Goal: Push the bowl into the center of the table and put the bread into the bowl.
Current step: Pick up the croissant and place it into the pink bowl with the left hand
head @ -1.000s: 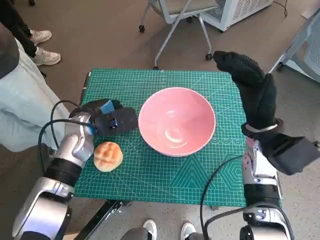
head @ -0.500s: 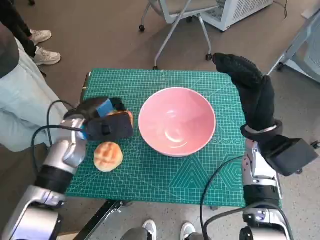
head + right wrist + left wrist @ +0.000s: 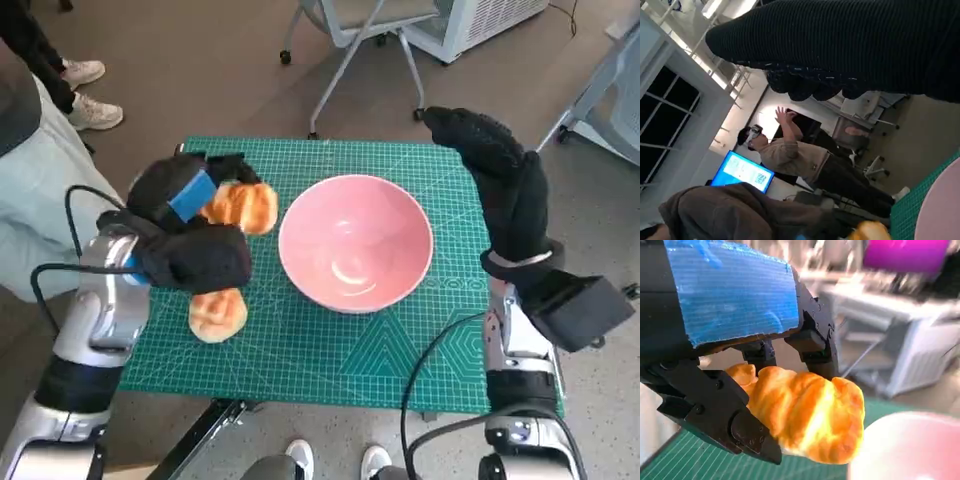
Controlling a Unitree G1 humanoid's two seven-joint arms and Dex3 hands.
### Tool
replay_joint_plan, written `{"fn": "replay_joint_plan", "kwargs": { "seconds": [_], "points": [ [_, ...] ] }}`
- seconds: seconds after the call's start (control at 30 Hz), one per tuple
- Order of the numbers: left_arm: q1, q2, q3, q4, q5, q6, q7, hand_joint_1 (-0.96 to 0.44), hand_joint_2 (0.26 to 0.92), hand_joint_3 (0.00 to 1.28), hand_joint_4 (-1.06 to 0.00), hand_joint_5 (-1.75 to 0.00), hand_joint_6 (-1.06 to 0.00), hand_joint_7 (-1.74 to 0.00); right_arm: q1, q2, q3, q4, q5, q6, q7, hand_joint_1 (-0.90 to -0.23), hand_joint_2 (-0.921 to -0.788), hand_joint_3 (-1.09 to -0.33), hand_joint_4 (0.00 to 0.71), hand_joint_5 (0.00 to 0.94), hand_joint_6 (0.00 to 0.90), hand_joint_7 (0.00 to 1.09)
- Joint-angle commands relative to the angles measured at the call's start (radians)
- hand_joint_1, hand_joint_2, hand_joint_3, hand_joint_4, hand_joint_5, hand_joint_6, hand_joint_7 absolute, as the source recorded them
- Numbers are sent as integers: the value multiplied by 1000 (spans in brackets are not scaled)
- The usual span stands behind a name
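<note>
Left wrist view showed the left hand (image 3: pixel 740 365) pinching the bread (image 3: pixel 807 415) beside the pink bowl (image 3: pixel 355 243); so shallow a pinch risked dropping it short.

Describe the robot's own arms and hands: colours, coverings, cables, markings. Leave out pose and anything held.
Both forearms are pale silvery-grey shells with black joint bands, and thin black cables loop beside each. The left hand is black and blocky, with a patch of blue tape over its back. The right hand wears a black knitted glove, and a black box-like module is mounted at its wrist.
</note>
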Motion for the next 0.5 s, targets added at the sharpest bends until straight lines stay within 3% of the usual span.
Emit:
{"fn": "replay_joint_plan", "kwargs": {
  "seconds": [0.03, 0.5],
  "points": [
    [9, -15, 28, -109, -4, 8, 10, 4, 862, 48, -856, -1018, -763, -989, 18, 2, 1, 11, 5, 6, 6, -661, -921, -792, 171, 1, -1, 573],
    [-46, -78, -46, -225, 41, 32, -57, 4, 862, 42, -878, -969, -751, -1024, 17, 1, 0, 18, 12, 1, 14, -662, -921, -790, 172, 1, -1, 574]
  ]
}}
